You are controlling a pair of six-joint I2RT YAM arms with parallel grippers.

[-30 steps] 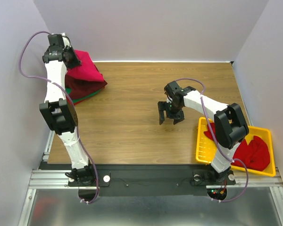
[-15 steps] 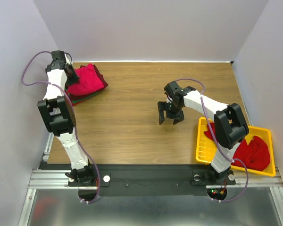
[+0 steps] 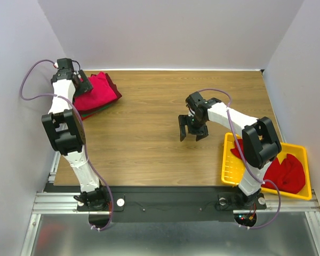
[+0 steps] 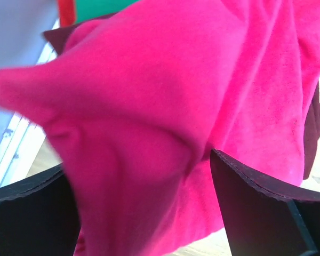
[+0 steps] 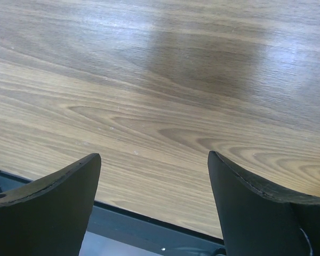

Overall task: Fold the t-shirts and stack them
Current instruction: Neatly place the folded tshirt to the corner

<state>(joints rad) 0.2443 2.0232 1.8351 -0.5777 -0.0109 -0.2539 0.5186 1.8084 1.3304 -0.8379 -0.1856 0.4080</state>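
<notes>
A stack of t-shirts lies at the table's back left corner, a crimson t-shirt point(image 3: 100, 89) on top. My left gripper point(image 3: 83, 85) is at the stack's left edge. In the left wrist view the crimson t-shirt point(image 4: 165, 80) fills the picture and bulges in a loose peak between the wide-apart fingers of my left gripper point(image 4: 137, 160), which is open. A maroon t-shirt point(image 4: 313, 128) and a green one point(image 4: 96, 8) peek out beneath. My right gripper point(image 3: 191, 133) hangs open over bare wood at mid-table, and in its own view the right gripper point(image 5: 153, 154) holds nothing.
A yellow slotted tray point(image 3: 229, 172) at the near right edge holds crumpled red t-shirts point(image 3: 285, 172). Grey walls close in the left, back and right sides. The black front rail point(image 5: 149, 224) runs along the table's near edge.
The left gripper came down with the crimson t-shirt onto the stack and opened its jaws; the shirt has settled flatter. The right arm has not moved.
</notes>
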